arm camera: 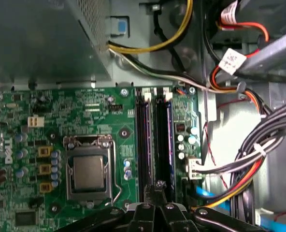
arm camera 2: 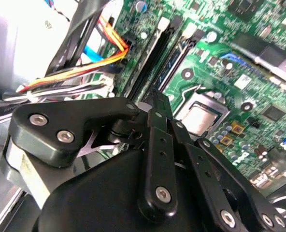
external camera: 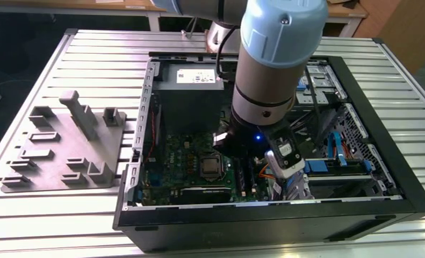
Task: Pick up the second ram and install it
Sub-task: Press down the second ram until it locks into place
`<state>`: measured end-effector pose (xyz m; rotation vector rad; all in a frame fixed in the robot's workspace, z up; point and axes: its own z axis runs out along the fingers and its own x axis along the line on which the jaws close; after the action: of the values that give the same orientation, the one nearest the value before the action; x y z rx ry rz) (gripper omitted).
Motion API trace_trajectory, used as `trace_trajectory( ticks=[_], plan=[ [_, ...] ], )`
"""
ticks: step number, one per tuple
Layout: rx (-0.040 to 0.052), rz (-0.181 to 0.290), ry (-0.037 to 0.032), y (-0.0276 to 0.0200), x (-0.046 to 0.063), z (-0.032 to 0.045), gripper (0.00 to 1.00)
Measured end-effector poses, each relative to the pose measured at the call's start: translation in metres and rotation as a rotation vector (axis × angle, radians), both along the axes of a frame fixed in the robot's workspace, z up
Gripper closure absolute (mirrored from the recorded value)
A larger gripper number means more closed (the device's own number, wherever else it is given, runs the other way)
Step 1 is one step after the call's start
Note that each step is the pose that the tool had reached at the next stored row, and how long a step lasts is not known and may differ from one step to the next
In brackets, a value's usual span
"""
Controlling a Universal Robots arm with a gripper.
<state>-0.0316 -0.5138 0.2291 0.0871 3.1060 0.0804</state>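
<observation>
Fingertips of the gripper (arm camera: pixel 156 187) stand drawn together in both wrist views, with only a hairline gap between them. Whether anything thin is pinched there cannot be made out, since the linkage bars cover the spot in the second wrist view (arm camera 2: pixel 157 104).

The tips hang directly over the black memory slots (arm camera: pixel 152 140) on the green motherboard (arm camera: pixel 99 111). These slots run just beside the processor socket (arm camera: pixel 89 170) with its metal lid.

The second ram (arm camera: pixel 169 140) appears only as a narrow blue edge running the length of one slot, on the side away from the socket. It stands upright in the slot, seen from above, so its chips are hidden. The same blue strip shows between the slots in the second wrist view (arm camera 2: pixel 174 60), partly cut off by the gripper's body. Whether it is pressed fully home cannot be told.

In the exterior view the arm (external camera: pixel 276 70) reaches down into the open computer case (external camera: pixel 384 161) and blocks the fingertips from sight. A bundle of coloured cables (arm camera: pixel 249 159) lies close beside the slots. A grey parts tray (external camera: pixel 69 150) sits on the slatted table (external camera: pixel 55 226), toward the exterior view's left, apart from the case.
</observation>
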Motion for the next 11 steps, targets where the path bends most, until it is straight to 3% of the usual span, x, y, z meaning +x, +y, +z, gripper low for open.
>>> trace_trajectory(
  ticks=[11],
  plan=[
    [0.0001,0.001,0.0000,-0.0102,0.0000,-0.0013,0.89]
  ],
)
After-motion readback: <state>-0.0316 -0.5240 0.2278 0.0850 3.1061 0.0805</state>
